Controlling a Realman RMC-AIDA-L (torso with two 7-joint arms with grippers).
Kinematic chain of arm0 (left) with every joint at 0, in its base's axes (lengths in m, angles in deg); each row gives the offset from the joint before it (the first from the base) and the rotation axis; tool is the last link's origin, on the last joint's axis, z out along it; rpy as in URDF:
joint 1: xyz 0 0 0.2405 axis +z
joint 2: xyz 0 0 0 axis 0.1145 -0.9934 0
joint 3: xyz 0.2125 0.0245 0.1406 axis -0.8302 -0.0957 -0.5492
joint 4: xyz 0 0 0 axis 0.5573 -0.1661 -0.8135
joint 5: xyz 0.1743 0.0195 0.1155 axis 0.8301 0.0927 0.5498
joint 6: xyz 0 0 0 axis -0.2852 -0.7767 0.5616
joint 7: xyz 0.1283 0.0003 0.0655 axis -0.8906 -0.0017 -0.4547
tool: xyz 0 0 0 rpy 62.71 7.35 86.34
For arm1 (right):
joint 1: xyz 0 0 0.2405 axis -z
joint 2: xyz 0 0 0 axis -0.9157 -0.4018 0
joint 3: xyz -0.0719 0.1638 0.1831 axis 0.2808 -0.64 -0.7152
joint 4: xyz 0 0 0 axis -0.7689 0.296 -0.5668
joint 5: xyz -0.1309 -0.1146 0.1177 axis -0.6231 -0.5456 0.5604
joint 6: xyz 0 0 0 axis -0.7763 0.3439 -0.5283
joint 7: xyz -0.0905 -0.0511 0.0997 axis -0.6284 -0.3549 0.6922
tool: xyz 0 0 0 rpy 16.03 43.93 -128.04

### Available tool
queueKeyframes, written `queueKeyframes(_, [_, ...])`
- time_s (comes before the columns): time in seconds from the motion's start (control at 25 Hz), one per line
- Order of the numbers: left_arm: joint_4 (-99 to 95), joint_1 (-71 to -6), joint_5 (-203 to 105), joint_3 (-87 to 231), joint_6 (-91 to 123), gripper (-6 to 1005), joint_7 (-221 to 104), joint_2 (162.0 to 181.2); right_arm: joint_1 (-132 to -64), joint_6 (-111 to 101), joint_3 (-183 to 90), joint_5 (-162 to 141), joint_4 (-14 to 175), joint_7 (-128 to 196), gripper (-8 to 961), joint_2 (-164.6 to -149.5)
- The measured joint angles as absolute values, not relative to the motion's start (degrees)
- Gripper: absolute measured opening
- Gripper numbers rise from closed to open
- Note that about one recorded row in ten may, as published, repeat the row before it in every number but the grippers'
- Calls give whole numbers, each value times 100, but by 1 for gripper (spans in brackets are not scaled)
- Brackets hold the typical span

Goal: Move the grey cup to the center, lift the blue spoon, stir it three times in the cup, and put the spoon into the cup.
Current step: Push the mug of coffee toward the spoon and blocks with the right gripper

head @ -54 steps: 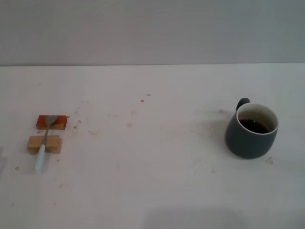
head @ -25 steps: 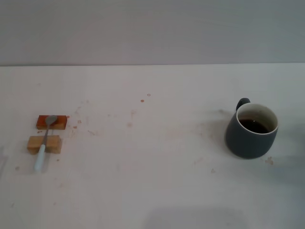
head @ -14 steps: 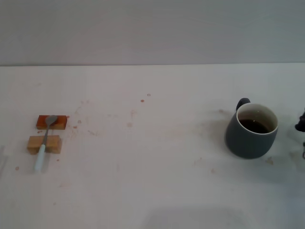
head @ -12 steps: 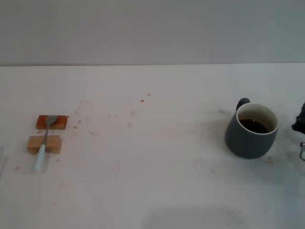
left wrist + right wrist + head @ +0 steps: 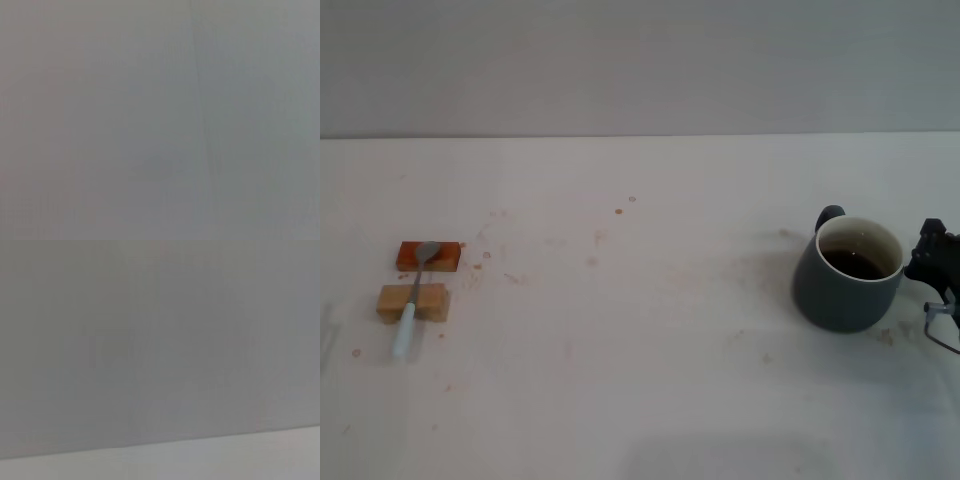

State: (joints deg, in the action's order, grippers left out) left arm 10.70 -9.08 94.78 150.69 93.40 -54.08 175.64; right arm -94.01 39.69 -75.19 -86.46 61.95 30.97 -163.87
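The grey cup [image 5: 848, 276] stands at the right of the table in the head view, with dark liquid inside and its handle at the back left. The blue spoon [image 5: 412, 299] lies at the far left across two small blocks, its metal bowl on the orange block [image 5: 428, 256] and its pale handle over the tan block [image 5: 412, 302]. My right gripper [image 5: 935, 270] shows at the right edge, just right of the cup and close to it. My left gripper is out of view. The left wrist view shows only a blank grey surface, the right one the grey wall and a pale strip of table below it.
The white table [image 5: 640, 330] has small brown specks and stains near the middle. A grey wall [image 5: 640, 60] runs behind its far edge. A wide stretch of table lies between the spoon and the cup.
My right gripper has come into view from the right edge and moved left toward the cup. The cup and the spoon have not moved.
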Motion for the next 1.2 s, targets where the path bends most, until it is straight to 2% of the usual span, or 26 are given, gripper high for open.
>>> queueKeyframes(1.2, [1054,-925,9478,15068,9338,834,-5408,17568,-9621,3518,-7519,-9877,5505,3124,-2,-16395])
